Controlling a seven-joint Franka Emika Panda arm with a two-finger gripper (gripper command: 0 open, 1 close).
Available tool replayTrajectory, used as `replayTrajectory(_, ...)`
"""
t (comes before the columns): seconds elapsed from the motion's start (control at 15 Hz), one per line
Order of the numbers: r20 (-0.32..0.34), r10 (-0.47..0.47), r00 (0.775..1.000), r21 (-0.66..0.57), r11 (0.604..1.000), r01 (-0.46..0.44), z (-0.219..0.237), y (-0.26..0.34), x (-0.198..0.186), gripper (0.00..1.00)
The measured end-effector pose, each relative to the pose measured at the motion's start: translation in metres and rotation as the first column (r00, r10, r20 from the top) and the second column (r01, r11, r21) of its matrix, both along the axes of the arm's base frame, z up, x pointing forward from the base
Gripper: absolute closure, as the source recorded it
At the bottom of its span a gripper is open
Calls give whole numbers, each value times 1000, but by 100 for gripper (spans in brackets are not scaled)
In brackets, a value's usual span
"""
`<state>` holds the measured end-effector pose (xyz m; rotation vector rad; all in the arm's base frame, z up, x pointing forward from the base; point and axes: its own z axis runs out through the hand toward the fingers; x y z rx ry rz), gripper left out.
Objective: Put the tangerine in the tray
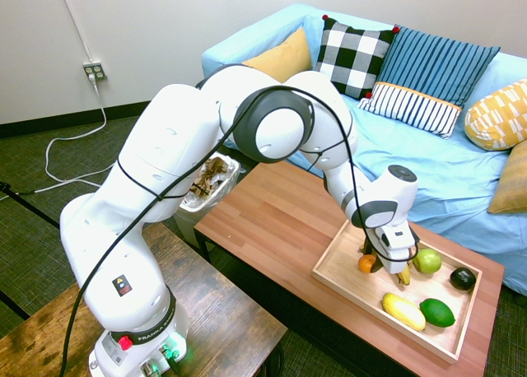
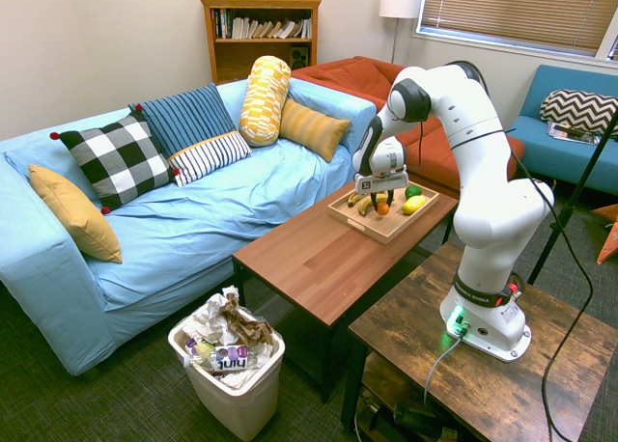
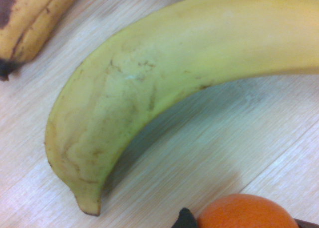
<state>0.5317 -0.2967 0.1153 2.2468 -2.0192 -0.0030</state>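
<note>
The tangerine (image 1: 366, 263) (image 2: 383, 208) is small, round and bright orange. It sits low inside the light-wood tray (image 1: 343, 280) (image 2: 382, 233), at the end nearer the table's middle. My gripper (image 1: 375, 264) (image 2: 379, 205) reaches down into the tray and is shut on the tangerine. I cannot tell whether the fruit touches the tray floor. In the wrist view the tangerine (image 3: 246, 214) shows at the lower edge, close above the pale wood, beside a large banana (image 3: 174, 88).
The tray also holds bananas (image 1: 403, 273), a green apple (image 1: 427, 260), a dark avocado (image 1: 463, 278), a yellow lemon (image 1: 403, 311) and a lime (image 1: 437, 313). A full white waste bin (image 2: 232, 365) stands by the table's other end. A blue sofa (image 2: 193, 210) runs behind.
</note>
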Motion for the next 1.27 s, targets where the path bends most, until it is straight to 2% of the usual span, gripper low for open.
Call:
replayTrajectory(0.13,-4,4,1000,8,1000,-4,-8,2,2,100)
replayTrajectory(0.2,-4,8,1000,12,1000,-8,-11,3,2,0)
replayTrajectory(0.93,8,36,999,30,999,-37,-9,3,3,0)
replayTrajectory(1.27,53,20,998,11,1000,-20,37,-13,-6,0)
